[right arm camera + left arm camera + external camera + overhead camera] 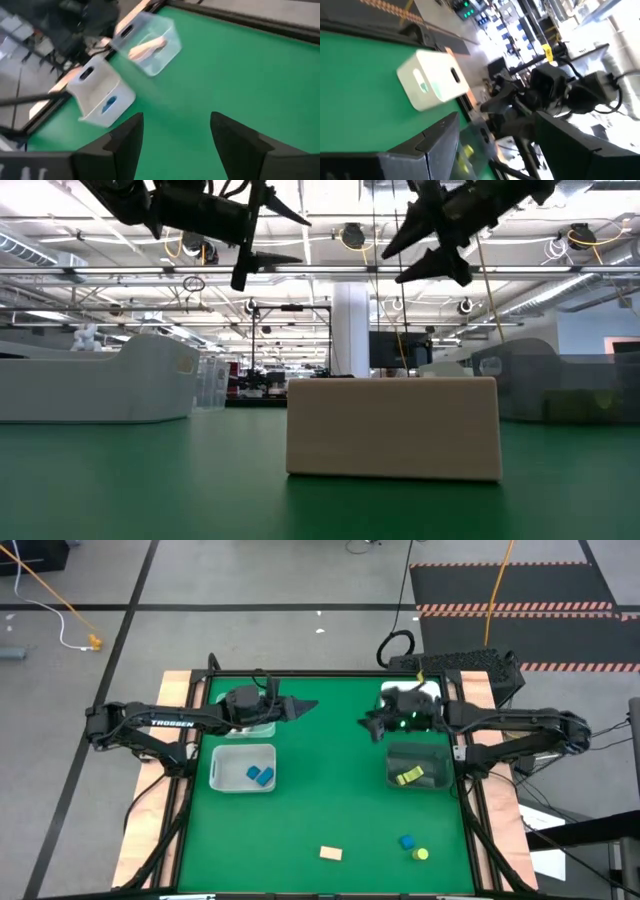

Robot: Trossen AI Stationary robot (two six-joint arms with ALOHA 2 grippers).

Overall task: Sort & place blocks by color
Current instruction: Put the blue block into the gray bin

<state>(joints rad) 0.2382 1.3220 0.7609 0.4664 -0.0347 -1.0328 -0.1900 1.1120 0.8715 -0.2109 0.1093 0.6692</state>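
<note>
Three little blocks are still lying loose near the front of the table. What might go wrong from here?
The yellow block lies close to the blue block; reaching for one may nudge the other toward the table's edge. The tan block lies apart, far from both raised arms. The right tool hangs open and empty, so nothing can drop.

White "TROSSEN" lettering on the left arm point(165, 723), no other legible text

table point(330, 790): green top | 4 plastic bins point(243, 767) | orange cable point(50, 588) on floor
</note>
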